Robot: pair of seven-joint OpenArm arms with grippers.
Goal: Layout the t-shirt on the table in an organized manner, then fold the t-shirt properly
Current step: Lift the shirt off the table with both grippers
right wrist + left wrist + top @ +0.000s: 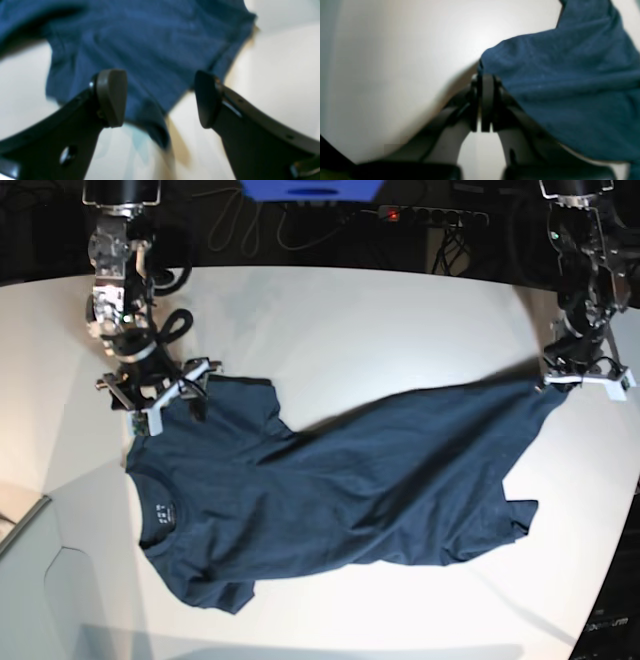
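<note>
The dark navy t-shirt lies crumpled and slanted across the white table, its collar at the left with a tiny pale mark. One corner is stretched out to the right, where my left gripper is shut on it. In the left wrist view the jaws are pressed together on the cloth edge. My right gripper stands open over the shirt's upper left part. In the right wrist view its fingers are wide apart above the blue cloth, gripping nothing.
Behind the table's far edge lie black cables and a power strip, with a blue box next to them. The table's curved edge runs down the right side. A lower grey surface sits at the front left.
</note>
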